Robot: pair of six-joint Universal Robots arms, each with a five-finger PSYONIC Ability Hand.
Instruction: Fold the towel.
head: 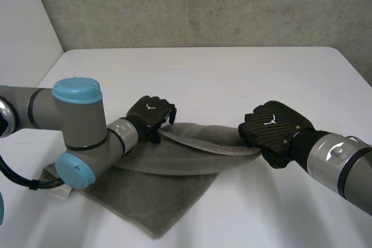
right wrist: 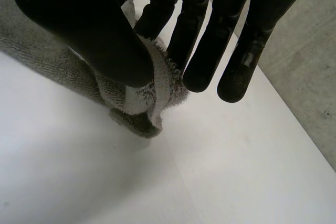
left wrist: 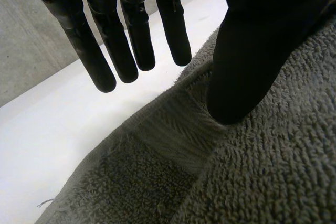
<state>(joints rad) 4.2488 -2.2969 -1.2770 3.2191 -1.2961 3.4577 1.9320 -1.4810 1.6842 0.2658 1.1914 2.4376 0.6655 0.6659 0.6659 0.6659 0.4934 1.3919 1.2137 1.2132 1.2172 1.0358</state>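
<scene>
White table (head: 232,74) is taking up most of the head view, with a grey concrete wall (head: 203,4) standing behind it at 12 o'clock.

Grey towel (head: 151,201) is lying on the table's 7 o'clock part. Its flat lower layer is pointing a corner toward 6 o'clock. A long flap is lying doubled over the top and running out toward 3 o'clock, where its end is being held up off the surface.

Left arm (head: 75,126) is coming in from 9 o'clock, low over the towel's near side. Right arm (head: 337,161) is coming in from 4 o'clock.

Left hand (head: 150,114) is sitting at the towel's 12 o'clock edge. In the left wrist view its fingers (left wrist: 131,45) are hanging straight and spread over bare table just past the towel's woven border. Its thumb (left wrist: 247,61) is resting its tip on the pile. Nothing is being pinched; the hand is relaxed and holding nothing.

Right hand (head: 273,127) is at the flap's 3 o'clock end. In the right wrist view its thumb (right wrist: 100,35) is pressing the towel's hemmed corner against the fingers (right wrist: 157,9), gripping the cloth. The corner is drooping just beneath the fingertips, well above the table.
</scene>
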